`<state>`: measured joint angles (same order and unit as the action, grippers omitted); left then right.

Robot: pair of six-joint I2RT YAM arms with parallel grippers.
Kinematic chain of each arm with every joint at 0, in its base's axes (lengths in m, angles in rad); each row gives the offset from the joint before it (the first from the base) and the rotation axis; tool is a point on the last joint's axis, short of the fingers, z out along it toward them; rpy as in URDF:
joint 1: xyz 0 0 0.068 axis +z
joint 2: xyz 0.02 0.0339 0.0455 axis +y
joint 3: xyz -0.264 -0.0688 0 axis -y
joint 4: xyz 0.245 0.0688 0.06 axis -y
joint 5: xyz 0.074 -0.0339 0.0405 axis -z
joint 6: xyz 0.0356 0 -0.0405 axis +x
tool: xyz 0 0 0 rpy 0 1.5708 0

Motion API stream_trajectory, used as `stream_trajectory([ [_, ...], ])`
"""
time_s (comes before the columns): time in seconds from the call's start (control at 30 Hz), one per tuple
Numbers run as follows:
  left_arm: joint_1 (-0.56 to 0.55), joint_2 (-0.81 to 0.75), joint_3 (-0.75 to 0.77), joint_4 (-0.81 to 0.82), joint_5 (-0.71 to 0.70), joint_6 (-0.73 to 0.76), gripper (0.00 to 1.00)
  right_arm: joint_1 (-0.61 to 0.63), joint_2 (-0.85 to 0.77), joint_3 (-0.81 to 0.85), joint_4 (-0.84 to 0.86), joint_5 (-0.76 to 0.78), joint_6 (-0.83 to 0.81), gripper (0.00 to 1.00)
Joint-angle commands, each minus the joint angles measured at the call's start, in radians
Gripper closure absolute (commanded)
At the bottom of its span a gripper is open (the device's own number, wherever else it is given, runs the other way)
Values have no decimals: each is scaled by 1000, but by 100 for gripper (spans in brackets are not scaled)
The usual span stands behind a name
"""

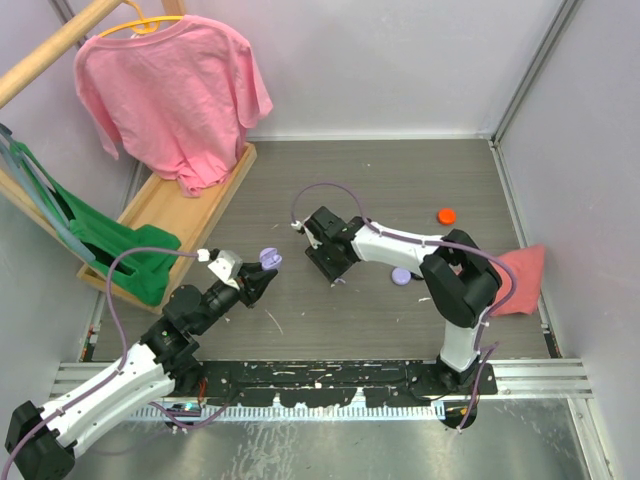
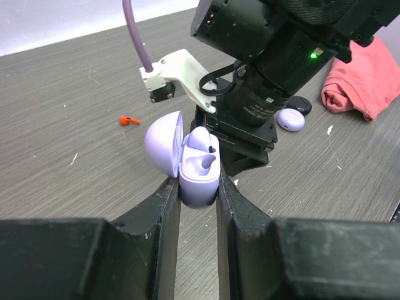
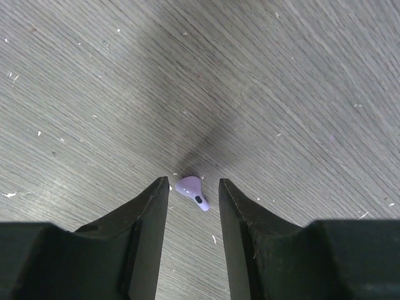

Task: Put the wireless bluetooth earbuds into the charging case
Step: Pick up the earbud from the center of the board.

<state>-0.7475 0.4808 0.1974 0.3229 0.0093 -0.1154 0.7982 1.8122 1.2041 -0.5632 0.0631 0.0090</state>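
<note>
Holding lilac charging case [image 2: 200, 169] lid open, pinched in left gripper [image 2: 197, 185], free socket presented | seated earbud [image 2: 199, 139] in place | right gripper [image 3: 192, 182] spread, empty, straddling lilac earbud [image 3: 192, 189] on table [image 3: 281, 94], likely for pickup

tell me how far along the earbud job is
Done: the lilac charging case is open, clamped in the left end effector, with one earbud seated inside. In hand: the right end effector is open and straddles the second earbud, which lies on the table, not yet gripped. Left: grasp it and seat it beside the first.
</note>
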Motion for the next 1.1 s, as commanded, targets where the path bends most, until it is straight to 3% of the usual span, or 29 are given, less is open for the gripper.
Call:
stream_trajectory([
  [0.0,4,-14,7,30,15,6,99,-4,35,69,-49,-20,-26,57],
  [1.07,4,-5,8,32,19,6,99,-5,132,131,-181,-35,-33,63],
])
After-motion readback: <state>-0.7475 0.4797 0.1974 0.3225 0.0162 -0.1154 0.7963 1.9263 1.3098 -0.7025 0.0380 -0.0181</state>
